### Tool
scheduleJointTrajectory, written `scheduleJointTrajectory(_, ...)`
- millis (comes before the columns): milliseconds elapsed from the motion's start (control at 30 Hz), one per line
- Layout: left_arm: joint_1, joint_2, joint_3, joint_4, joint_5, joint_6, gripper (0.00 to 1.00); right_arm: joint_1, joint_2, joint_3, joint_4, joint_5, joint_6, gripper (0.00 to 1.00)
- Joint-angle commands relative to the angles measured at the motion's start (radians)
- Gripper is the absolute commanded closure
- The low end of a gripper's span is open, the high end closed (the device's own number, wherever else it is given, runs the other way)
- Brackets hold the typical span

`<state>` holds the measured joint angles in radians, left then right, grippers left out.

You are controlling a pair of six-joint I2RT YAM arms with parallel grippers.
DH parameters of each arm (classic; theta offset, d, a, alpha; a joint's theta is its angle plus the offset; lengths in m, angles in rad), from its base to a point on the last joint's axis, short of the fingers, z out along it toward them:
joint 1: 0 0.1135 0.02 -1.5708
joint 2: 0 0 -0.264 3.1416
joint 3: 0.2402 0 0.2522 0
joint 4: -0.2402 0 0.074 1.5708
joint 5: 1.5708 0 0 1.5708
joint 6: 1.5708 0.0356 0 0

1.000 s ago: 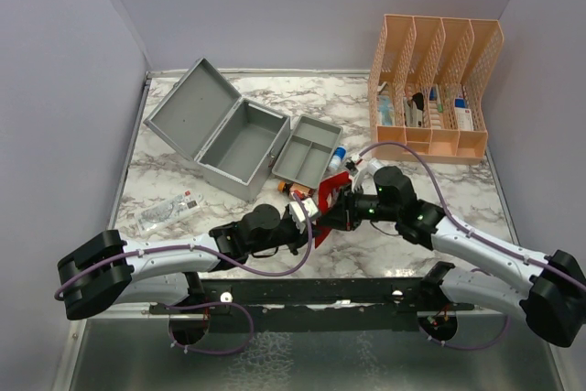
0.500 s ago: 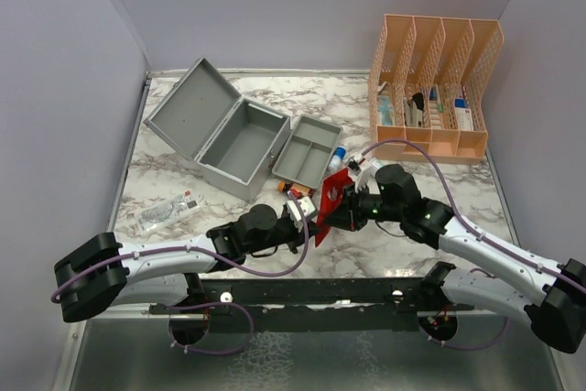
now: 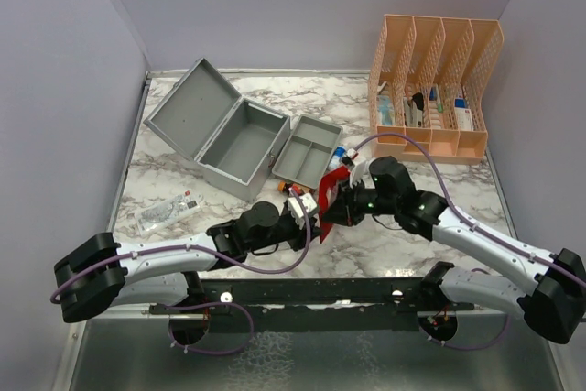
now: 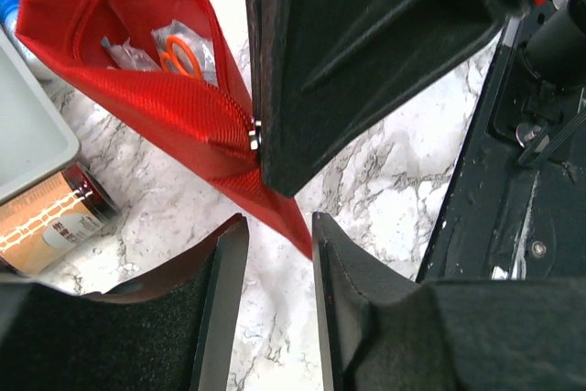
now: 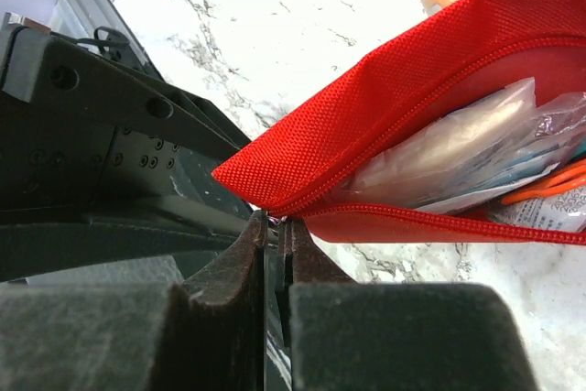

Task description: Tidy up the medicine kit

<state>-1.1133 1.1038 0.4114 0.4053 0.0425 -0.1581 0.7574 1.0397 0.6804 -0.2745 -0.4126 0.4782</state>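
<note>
Two robot arms work a red pouch (image 3: 330, 197) on the near right side of the medicine kit (image 3: 220, 135), which stands open with its lid thrown back and its inner tray (image 3: 307, 153) lifted out and lying just beside its right end. The right gripper (image 5: 275, 226) is pressed together on the pouch's zip end and holds it up off the marble. The mouth gapes upward and shows orange-handled scissors (image 4: 179, 57) and clear packets (image 5: 439, 157) inside. The left gripper (image 4: 277, 226) is spread, with the pouch's lower corner hanging at its fingertips, not yet pinched. An amber bottle (image 4: 46, 217) lies by the tray's near edge. The step in hand appears to be opening the pouch so that its contents can go into the kit. The next move likely calls for the left fingers to close on that corner and steady the fabric.
</note>
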Motion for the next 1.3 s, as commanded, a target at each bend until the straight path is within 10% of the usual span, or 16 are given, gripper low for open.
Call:
scheduleJointTrajectory(0,0.003,-0.007,0.047,-0.004,-0.013,0.02,0.62,-0.003,0.013,0.003,0.07,-0.041,0.019,0.99)
scheduleJointTrajectory(500,0.002,0.003,0.046,0.009,0.042,0.15,0.83,-0.001,0.045,-0.005,0.119,-0.057,0.01,0.99)
scheduleJointTrajectory(867,0.015,-0.208,0.01,-0.037,-0.088,-0.137,0.53,0.0,0.015,-0.045,0.148,-0.033,-0.025,0.99)
scheduleJointTrajectory(1267,0.044,-0.077,0.179,-0.28,-0.179,-0.494,0.54,0.0,0.01,-0.071,0.211,-0.041,-0.016,0.99)
